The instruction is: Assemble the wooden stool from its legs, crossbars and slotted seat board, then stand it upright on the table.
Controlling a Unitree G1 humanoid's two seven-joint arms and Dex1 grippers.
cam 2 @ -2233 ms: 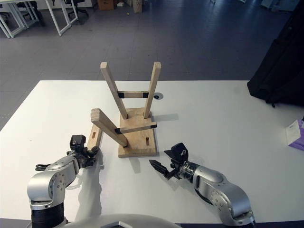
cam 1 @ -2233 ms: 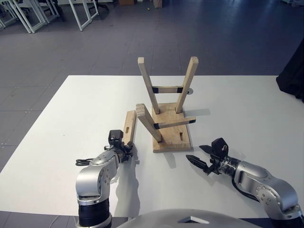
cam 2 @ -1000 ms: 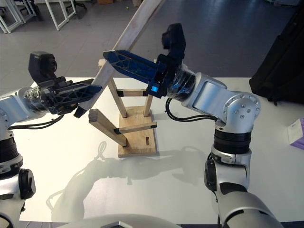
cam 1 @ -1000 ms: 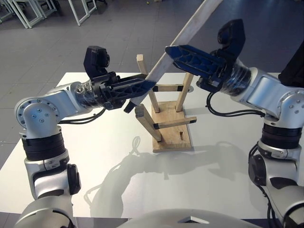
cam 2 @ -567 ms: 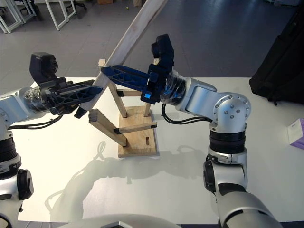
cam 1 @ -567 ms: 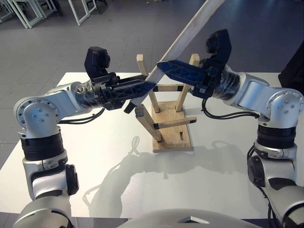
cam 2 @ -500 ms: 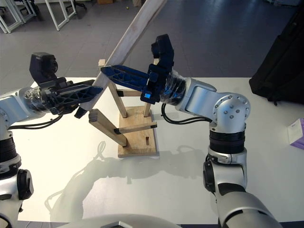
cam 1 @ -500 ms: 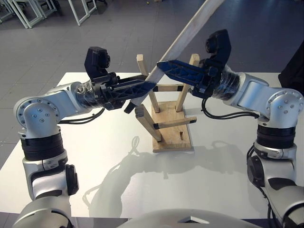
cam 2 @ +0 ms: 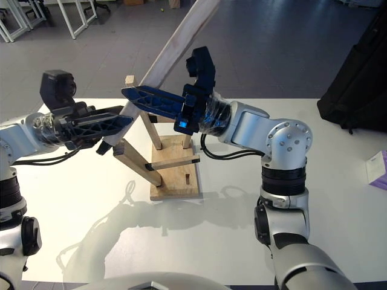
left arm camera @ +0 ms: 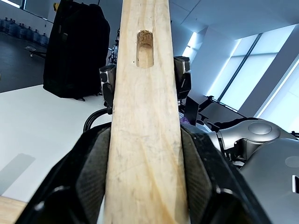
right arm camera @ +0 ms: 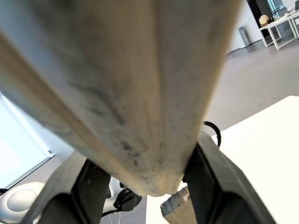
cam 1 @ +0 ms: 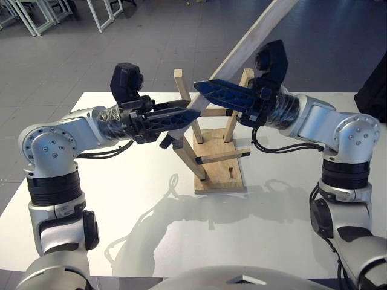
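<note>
- Wooden fourth leg (cam 1: 251, 37), long, pale and mortised, has risen from the white table (cam 1: 290, 211) beside the flat slotted seat board (cam 1: 224, 178). It now slants above the board's left side.
- Left gripper (cam 1: 192, 113) clamps its lower end, and right gripper (cam 1: 199, 88) has closed around it higher up.
- Likely next step: seat the lower end in the board's vacant slot.

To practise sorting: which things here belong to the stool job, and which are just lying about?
Job: loose leg, held by left gripper and right gripper; seat board; fitted legs; crossbars; table.
Lying about: black bag; white frames on the floor behind; purple item at the table's right edge.
</note>
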